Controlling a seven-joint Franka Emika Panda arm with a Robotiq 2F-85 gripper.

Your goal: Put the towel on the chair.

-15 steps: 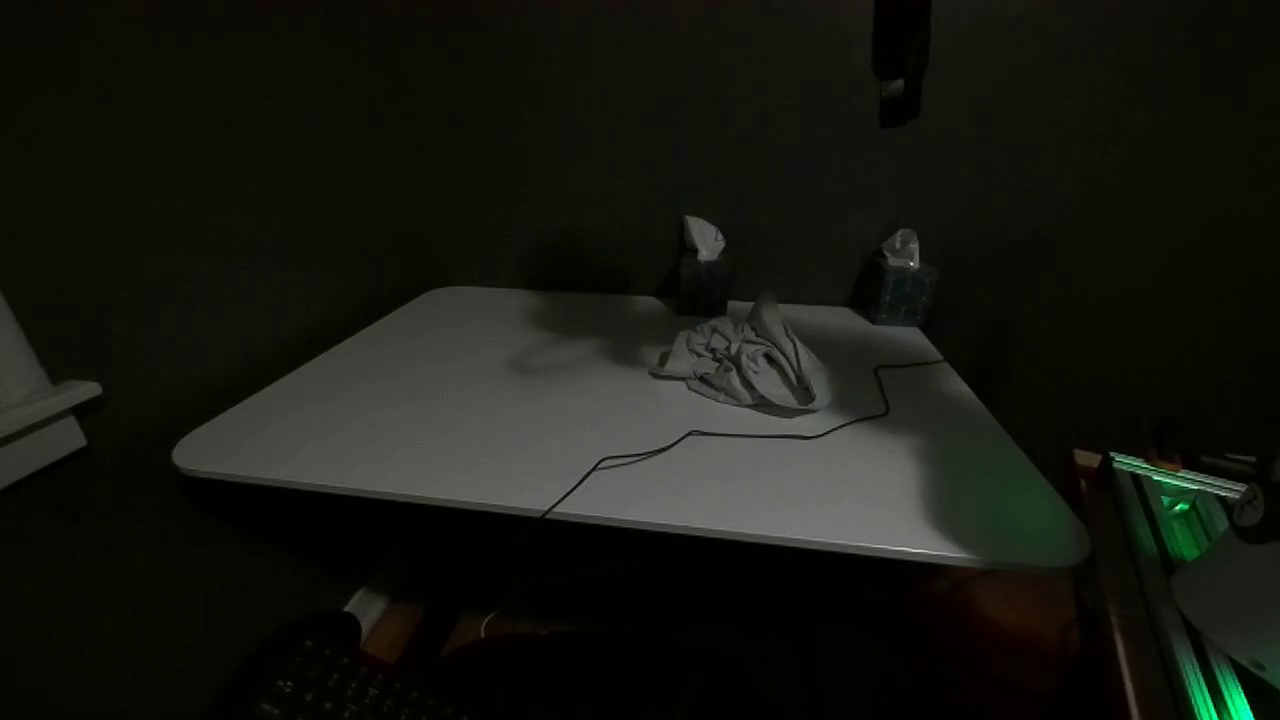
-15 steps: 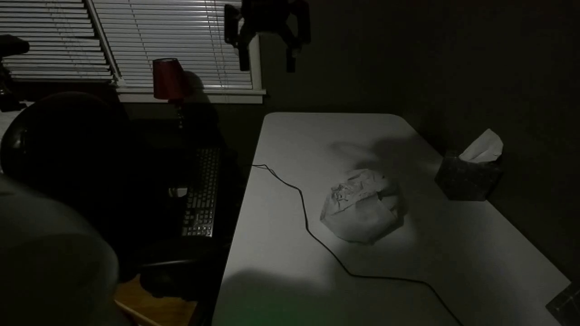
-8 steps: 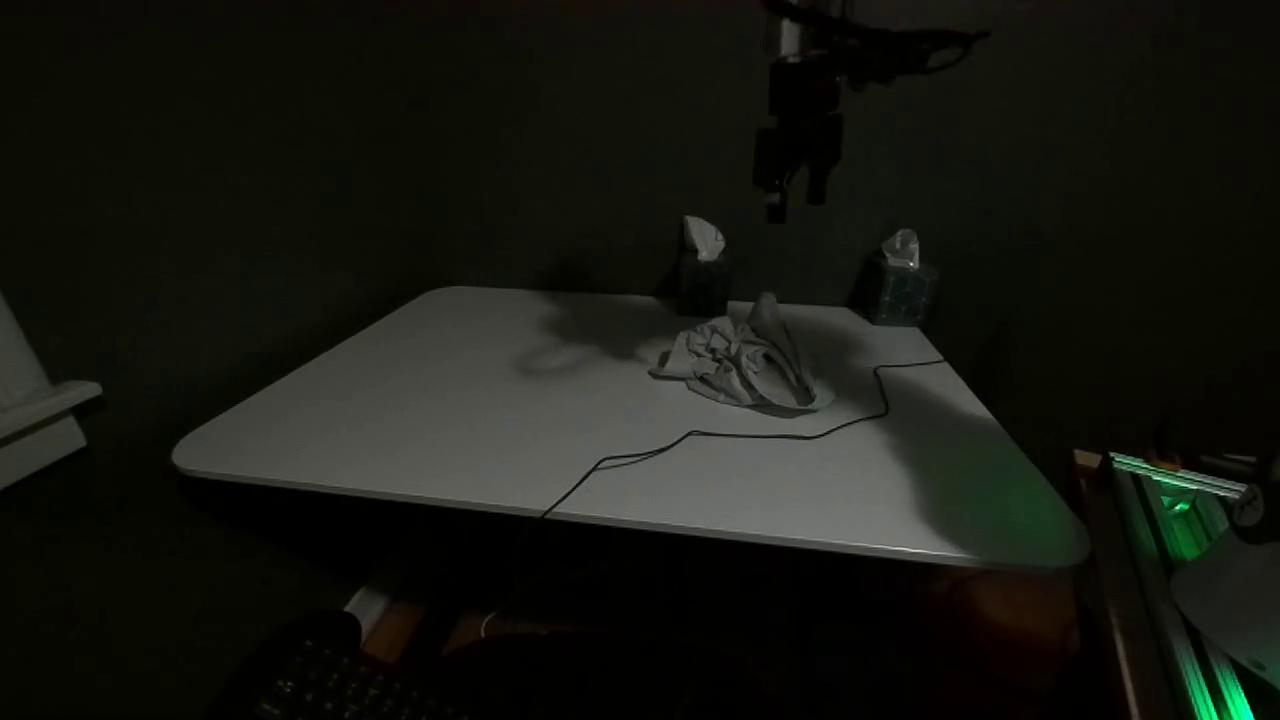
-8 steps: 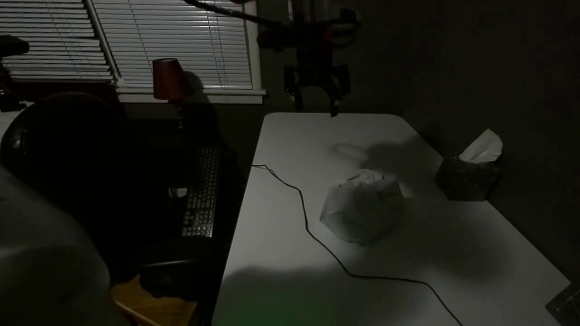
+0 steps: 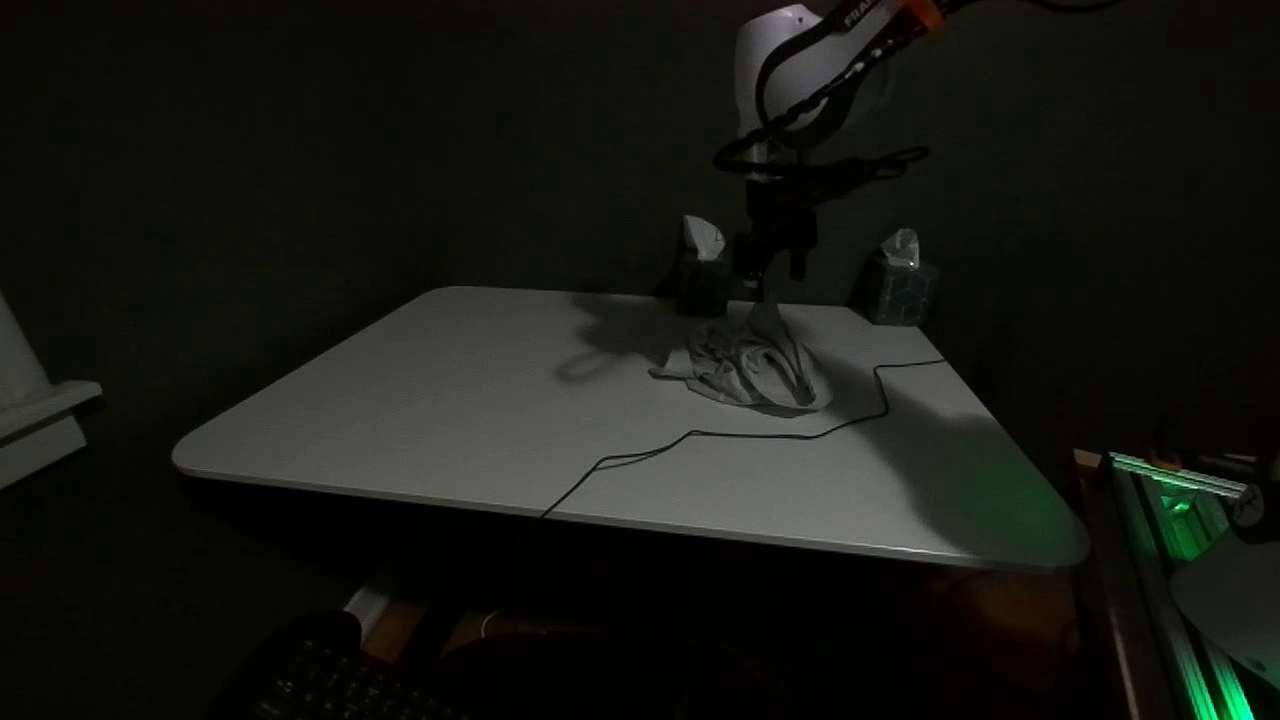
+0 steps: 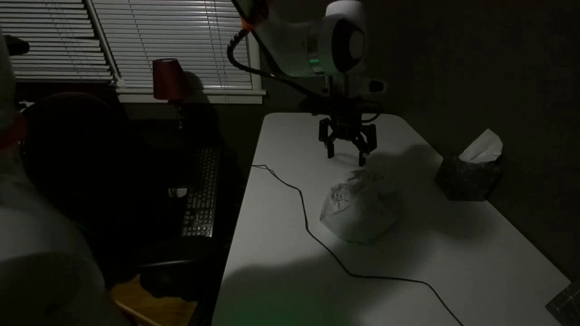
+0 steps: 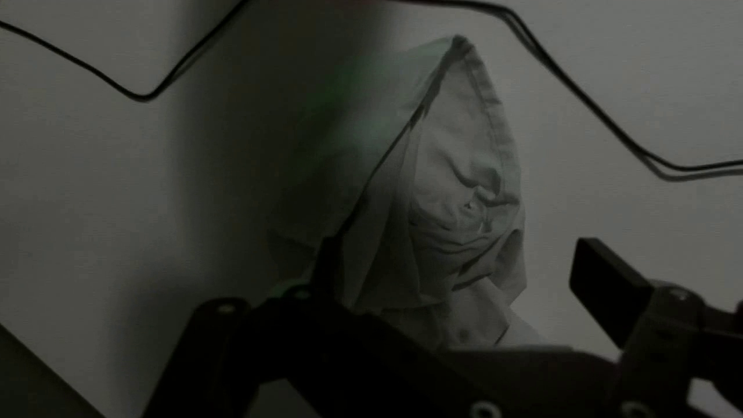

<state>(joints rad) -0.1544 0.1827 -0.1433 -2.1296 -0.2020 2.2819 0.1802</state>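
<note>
Above the towel, which lies clear of the edges of the table, the pincer gapes wide, holding nothing

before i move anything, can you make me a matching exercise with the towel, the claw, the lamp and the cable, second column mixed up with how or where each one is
Things
1. towel
2. claw
3. lamp
4. cable

Places and states
A. red-shaded, near the window blinds
B. thin and dark, winding across the table
C. crumpled in a heap on the table
D. open, jaws apart

Pairs: 1-C, 2-D, 3-A, 4-B
</note>
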